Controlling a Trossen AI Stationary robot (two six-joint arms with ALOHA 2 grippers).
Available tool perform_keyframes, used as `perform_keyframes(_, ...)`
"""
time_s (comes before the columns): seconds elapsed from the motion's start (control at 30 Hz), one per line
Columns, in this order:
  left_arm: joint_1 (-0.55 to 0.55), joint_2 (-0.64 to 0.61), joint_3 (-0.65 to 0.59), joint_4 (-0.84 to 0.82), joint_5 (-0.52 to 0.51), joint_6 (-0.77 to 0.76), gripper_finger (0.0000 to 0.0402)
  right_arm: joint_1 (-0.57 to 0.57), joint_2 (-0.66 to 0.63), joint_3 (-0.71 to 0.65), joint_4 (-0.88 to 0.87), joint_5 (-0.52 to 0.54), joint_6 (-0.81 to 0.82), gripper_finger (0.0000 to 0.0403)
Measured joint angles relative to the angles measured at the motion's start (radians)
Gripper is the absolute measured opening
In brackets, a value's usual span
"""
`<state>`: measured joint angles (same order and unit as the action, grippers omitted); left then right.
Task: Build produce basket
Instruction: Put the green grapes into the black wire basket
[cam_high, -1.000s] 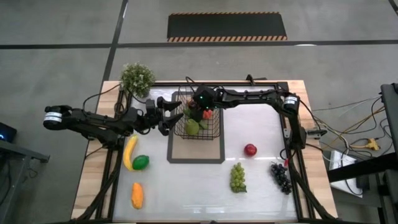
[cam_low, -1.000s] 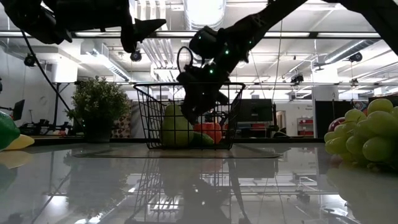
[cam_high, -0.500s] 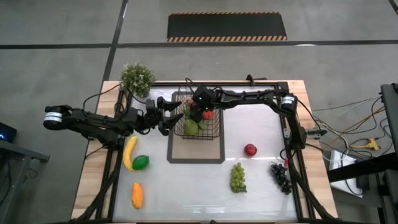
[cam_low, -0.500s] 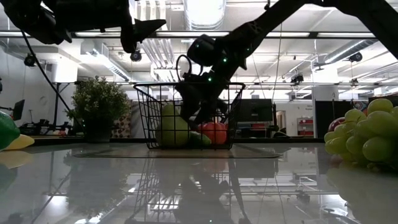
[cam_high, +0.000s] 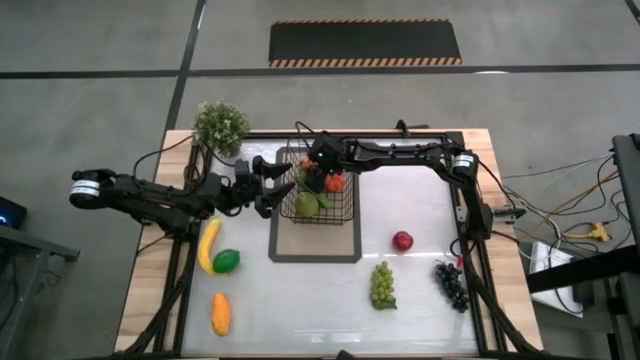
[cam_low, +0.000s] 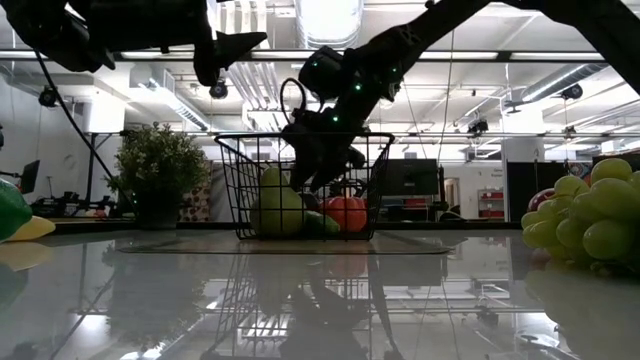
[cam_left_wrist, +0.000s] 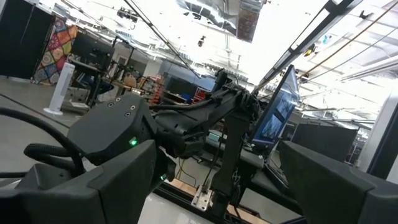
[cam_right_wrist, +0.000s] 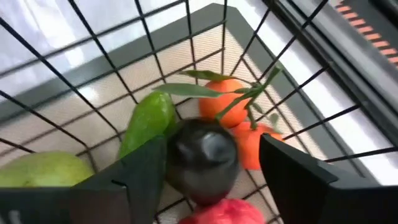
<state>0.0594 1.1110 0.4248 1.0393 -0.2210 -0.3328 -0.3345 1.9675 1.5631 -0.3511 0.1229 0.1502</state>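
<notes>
The black wire basket (cam_high: 347, 208) stands on a dark-bordered mat (cam_high: 315, 250) at the table's far middle. On its floor lie a green pear (cam_right_wrist: 43, 171), a cucumber (cam_right_wrist: 149, 121), leafy orange pieces (cam_right_wrist: 227, 102) and a red fruit (cam_right_wrist: 214, 211). On top of these rests a dark round fruit (cam_right_wrist: 202, 158). My right gripper (cam_right_wrist: 211, 162) reaches down into the basket, open, with one finger on either side of the dark fruit and a gap showing on one side. My left gripper (cam_high: 283, 187) hovers open just left of the basket, above its rim.
Loose produce lies on the white table: a banana (cam_high: 208, 245), a green fruit (cam_high: 227, 261) and an orange piece (cam_high: 220, 314) at the left, a red apple (cam_high: 402, 241), green grapes (cam_high: 382, 285) and dark grapes (cam_high: 451, 285) at the right. A potted plant (cam_high: 220, 125) stands far left.
</notes>
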Motion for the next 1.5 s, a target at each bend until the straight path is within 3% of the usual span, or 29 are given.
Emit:
perform_keyframes(0.2, -0.001, 0.0, -0.001, 0.0, 0.0, -0.002, 0.0325, 0.0, -0.042, 0.037, -0.089, 0.009, -0.054, 0.0189)
perform_keyframes(0.53, -0.055, -0.002, 0.041, 0.003, 0.072, -0.002, 0.0325, 0.094, -0.334, 0.038, -0.328, 0.009, -0.1, 0.0144)
perform_keyframes(0.73, -0.11, -0.001, 0.083, -0.001, 0.117, 0.007, 0.0325, 0.228, -0.503, -0.014, -0.446, 0.006, -0.077, 0.0129)
perform_keyframes(1.07, -0.186, 0.0, 0.082, -0.002, 0.119, 0.034, 0.0325, 0.483, -0.72, -0.242, -0.421, 0.008, 0.041, 0.0121)
perform_keyframes(1.33, -0.204, 0.0, 0.077, -0.002, 0.12, 0.034, 0.0325, 0.699, -0.744, -0.411, -0.387, 0.007, 0.071, 0.0112)
perform_keyframes(1.5, -0.204, 0.0, 0.076, -0.002, 0.12, 0.034, 0.0325, 0.812, -0.722, -0.479, -0.357, 0.006, 0.201, 0.0103)
